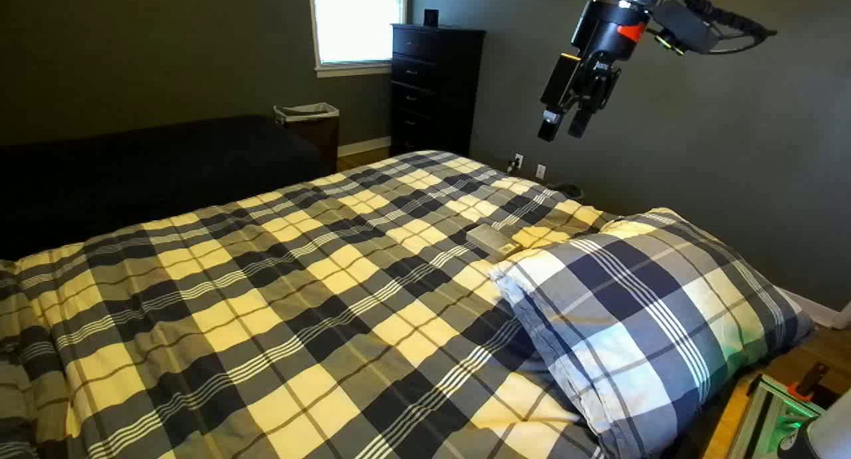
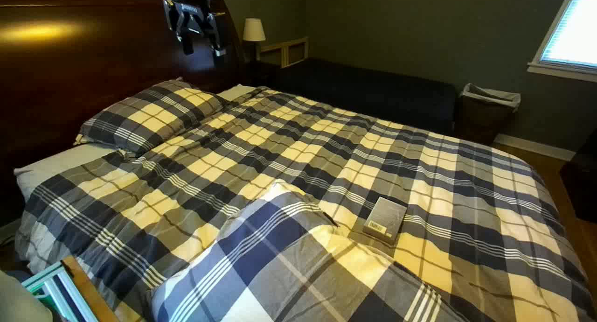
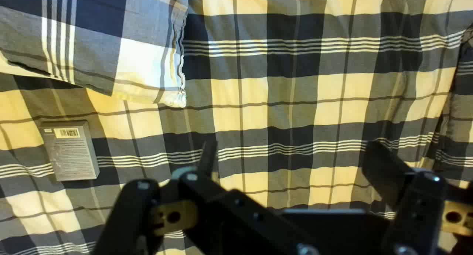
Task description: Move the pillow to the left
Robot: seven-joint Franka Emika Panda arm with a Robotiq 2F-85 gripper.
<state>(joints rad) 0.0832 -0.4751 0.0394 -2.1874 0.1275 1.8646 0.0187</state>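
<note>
The pillow (image 1: 631, 306), plump and plaid in navy, grey and white, lies on the near side of the bed beside the robot's mount. It fills the bottom middle of an exterior view (image 2: 289, 261), cut off by the frame edge. One corner of it shows at the top left of the wrist view (image 3: 99, 37). My gripper (image 1: 562, 132) hangs high above the bed, apart from the pillow; it also shows in an exterior view (image 2: 203, 52). In the wrist view, its fingers (image 3: 292, 149) are spread wide with only the bedspread below between them. It is open and empty.
A small grey box (image 2: 385, 219) lies on the plaid bedspread (image 1: 279, 293) close to the pillow. A second plaid pillow (image 2: 154, 114) leans by the dark wooden headboard (image 2: 93, 37). The robot's mount (image 1: 764, 406) stands at the bed's edge.
</note>
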